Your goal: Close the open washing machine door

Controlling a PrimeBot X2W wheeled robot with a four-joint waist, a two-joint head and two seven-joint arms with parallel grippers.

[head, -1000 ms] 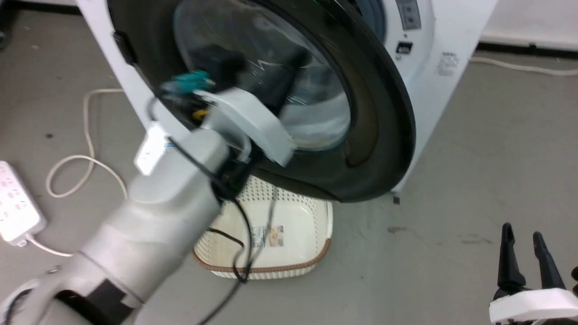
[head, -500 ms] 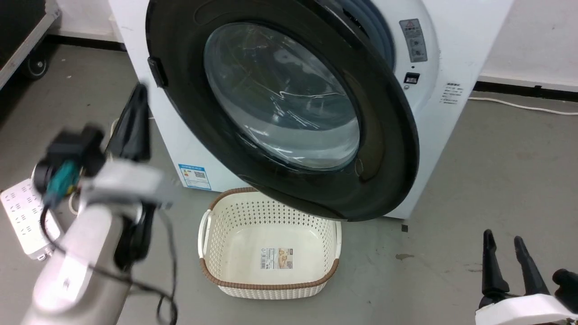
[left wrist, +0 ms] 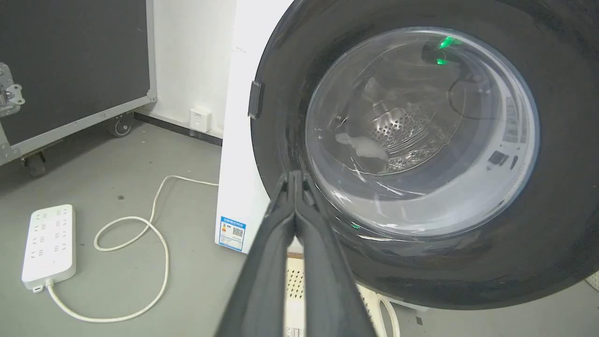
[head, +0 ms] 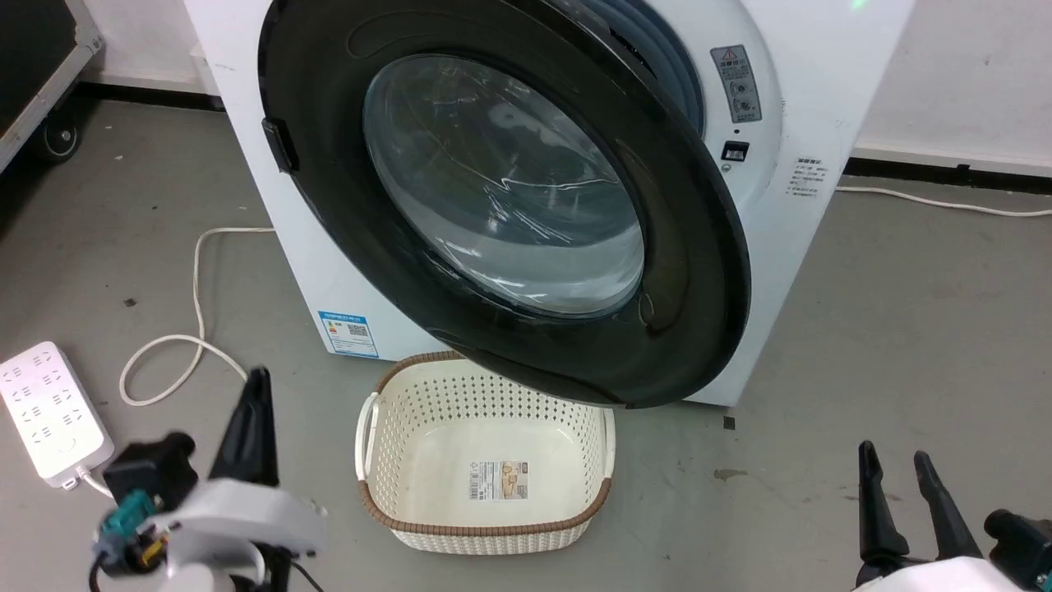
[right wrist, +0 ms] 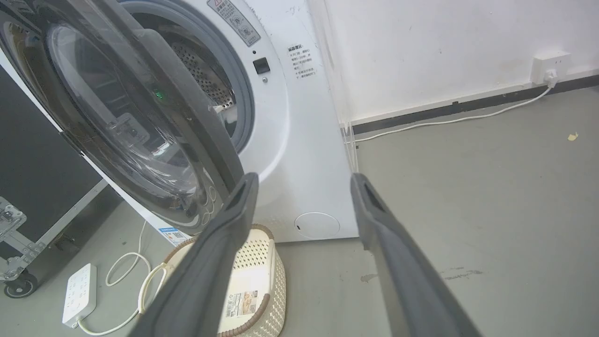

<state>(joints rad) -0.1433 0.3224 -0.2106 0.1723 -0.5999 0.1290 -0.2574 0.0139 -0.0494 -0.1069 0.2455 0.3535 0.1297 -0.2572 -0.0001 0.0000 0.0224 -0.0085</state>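
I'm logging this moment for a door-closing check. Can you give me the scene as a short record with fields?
door: ajar, hinged at its left, right edge standing off the washer
drum: partly showing past the door's right edge
left tool: shut, holding nothing, low at left, apart from the door
right tool: open, holding nothing, low at right
basket: on the floor under the door's lower edge
power strip: on the floor at left, with its cable
task: not yet done

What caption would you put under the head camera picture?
Big round glossy black door of the white washing machine hangs ajar above a cream perforated basket.
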